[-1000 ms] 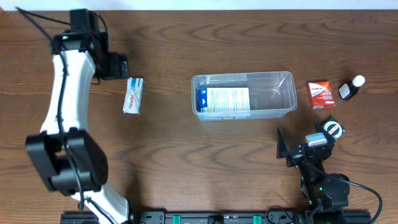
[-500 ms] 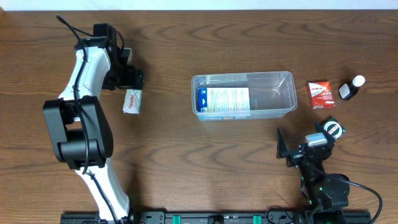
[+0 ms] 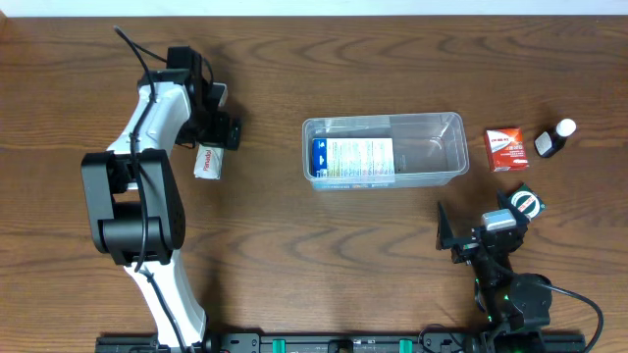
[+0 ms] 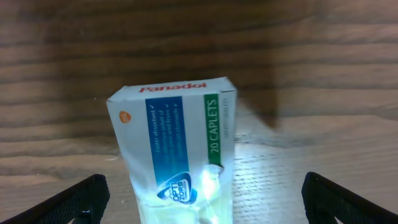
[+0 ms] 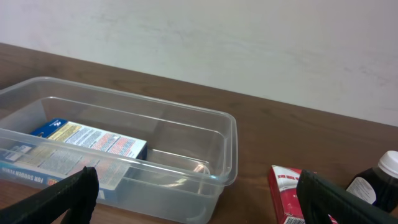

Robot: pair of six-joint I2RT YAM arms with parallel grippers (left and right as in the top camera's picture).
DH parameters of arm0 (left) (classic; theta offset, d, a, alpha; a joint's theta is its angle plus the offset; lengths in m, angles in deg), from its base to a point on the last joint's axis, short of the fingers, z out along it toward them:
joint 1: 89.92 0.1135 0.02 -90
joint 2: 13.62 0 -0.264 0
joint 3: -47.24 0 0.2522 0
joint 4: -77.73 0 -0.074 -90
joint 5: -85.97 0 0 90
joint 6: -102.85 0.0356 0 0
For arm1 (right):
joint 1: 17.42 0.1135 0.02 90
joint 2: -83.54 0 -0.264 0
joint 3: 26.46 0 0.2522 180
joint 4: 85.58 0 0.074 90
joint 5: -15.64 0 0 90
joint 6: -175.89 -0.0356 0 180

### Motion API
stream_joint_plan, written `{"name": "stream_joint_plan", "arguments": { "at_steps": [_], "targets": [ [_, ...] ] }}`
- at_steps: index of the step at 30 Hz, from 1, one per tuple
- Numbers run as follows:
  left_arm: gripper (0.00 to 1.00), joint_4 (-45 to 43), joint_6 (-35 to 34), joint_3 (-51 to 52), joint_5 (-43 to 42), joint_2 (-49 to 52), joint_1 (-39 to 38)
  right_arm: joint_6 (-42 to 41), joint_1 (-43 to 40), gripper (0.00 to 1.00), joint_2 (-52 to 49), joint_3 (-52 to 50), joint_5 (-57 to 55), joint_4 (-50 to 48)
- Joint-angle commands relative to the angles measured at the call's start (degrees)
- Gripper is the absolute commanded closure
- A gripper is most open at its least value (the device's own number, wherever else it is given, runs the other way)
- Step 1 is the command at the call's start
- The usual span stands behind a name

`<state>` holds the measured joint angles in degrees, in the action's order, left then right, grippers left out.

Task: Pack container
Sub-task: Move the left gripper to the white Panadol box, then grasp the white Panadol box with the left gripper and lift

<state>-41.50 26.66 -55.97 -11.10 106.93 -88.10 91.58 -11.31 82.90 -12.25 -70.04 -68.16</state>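
Observation:
The clear container stands mid-table, with a blue and white box lying in its left half. A white Panadol box lies on the wood to the container's left. My left gripper hovers over that box's far end. In the left wrist view the Panadol box sits between the wide-open fingers of the left gripper, touching neither. My right gripper rests open near the front right. It faces the container and holds nothing.
A red and white box and a dark bottle with a white cap stand right of the container. Both show in the right wrist view, the red box and the bottle. A small green box with a round white label lies by the right gripper.
The left arm has swung right and toward the Panadol box, bringing its open gripper over the box. The right arm has not moved.

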Motion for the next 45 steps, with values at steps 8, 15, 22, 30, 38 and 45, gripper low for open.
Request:
{"name": "stream_joint_plan", "arguments": {
  "at_steps": [8,15,22,30,38,45],
  "targets": [
    [0.1,-3.48,0.5,4.02,1.73,0.57,0.24,0.79,-0.9,0.01,0.22,-0.13,0.2,0.22],
    [0.32,-4.07,0.48,4.28,1.7,0.7,0.24,0.79,-0.9,0.01,0.22,-0.13,0.2,0.22],
    [0.45,-3.61,0.37,4.28,1.7,0.7,0.24,0.79,-0.9,0.01,0.22,-0.13,0.2,0.22],
    [0.45,-3.63,-1.03,4.28,1.7,0.7,0.24,0.79,-0.9,0.01,0.22,-0.13,0.2,0.22],
    [0.5,-3.56,-1.03,4.26,1.73,0.42,0.24,0.79,-0.9,0.01,0.22,-0.13,0.22,0.22],
    [0.52,-3.61,-1.01,4.22,1.73,0.39,0.22,0.79,-0.9,0.01,0.22,-0.13,0.2,0.22]
  ]
}}
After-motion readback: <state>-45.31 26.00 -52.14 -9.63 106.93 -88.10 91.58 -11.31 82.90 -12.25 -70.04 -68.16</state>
